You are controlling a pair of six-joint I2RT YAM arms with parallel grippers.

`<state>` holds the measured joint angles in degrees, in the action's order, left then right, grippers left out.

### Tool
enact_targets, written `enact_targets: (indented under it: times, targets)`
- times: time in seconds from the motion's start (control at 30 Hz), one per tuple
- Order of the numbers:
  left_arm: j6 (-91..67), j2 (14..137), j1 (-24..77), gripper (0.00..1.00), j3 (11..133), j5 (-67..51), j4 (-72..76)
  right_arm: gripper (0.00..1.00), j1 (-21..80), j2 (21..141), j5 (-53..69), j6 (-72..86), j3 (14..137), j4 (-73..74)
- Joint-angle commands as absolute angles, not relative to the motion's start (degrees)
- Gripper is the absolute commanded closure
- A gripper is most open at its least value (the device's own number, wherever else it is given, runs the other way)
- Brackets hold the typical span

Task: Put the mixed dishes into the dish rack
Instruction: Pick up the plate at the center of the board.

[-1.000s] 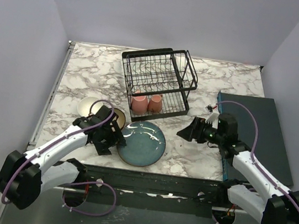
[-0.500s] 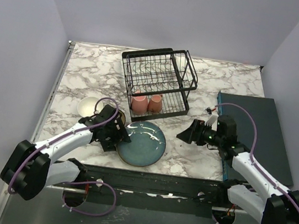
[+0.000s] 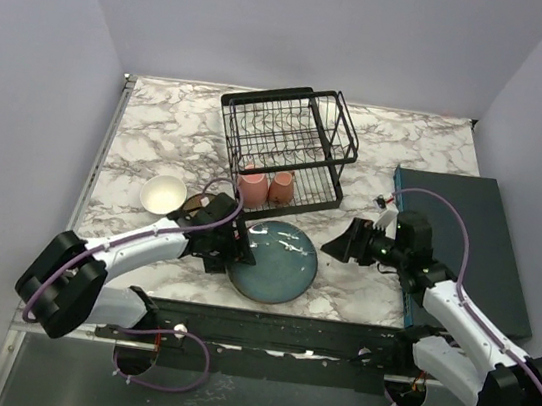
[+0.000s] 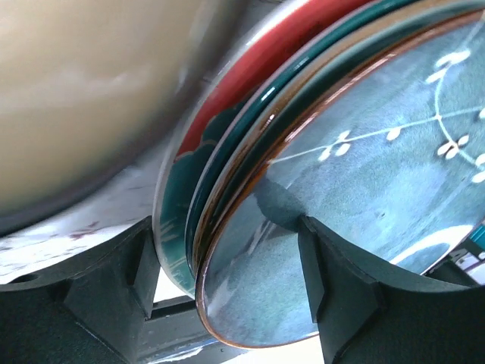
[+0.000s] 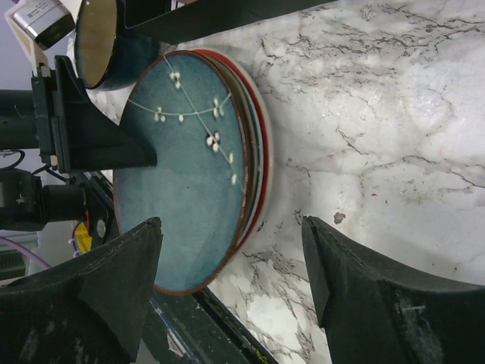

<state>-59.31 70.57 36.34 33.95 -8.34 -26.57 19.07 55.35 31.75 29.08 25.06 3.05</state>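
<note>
Sliding the whole stack right, toward the right gripper, looks like the step in hand. The left gripper (image 3: 232,248) stands wide astride the stack's left rim: one finger (image 4: 333,288) lies over the face of the teal-blue plate (image 5: 186,174), the other (image 4: 114,284) sits low beside the bottom rims, no squeeze evident. Problem for taking one plate: the jaws span several rims at once (the red plate (image 4: 250,72) and at least two more under the blue). Best practice, as I judge it: slip the outer finger in just beneath the top plate only, close slowly, then tip that plate upright for a slot in the dish rack (image 3: 286,134). Glazed rims will likely slide, so bite well in from the edge. Left arm pose: stretched low across the table (image 3: 160,127), forearm nearly flat, wrist turned to set the fingers side by side across the rim. The right gripper (image 3: 343,243) hovers right of the plates, pointing at them, jaws wide, empty. Two pink mugs (image 3: 265,186) sit in the rack's lower tray; the white bowl (image 3: 163,194) and the dark bowl (image 5: 98,38) wait left of the stack.
</note>
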Motion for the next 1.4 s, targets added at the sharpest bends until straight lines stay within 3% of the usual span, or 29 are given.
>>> enact_targets:
  times: [0.0, 0.4, 1.17, 1.37]
  targets:
    - [-59.7, 77.0, 42.5, 0.27, 36.5, -8.4, -20.2, 0.2, 19.3, 52.8, 30.8, 29.0, 24.0, 6.8]
    - [-59.3, 84.0, 46.1, 0.27, 42.4, -4.8, -18.7, 0.2, 19.3, 50.4, 25.6, 32.6, 23.6, 11.5]
    - [-58.7, 69.3, 46.1, 0.28, 41.5, -3.7, -28.0, 0.2, 19.3, 52.0, 23.6, 33.8, 23.4, 12.6]
    - [-58.3, 69.3, 46.1, 0.43, 40.8, -4.2, -27.9, 0.21, 19.3, 52.2, 23.0, 34.5, 22.9, 12.3]
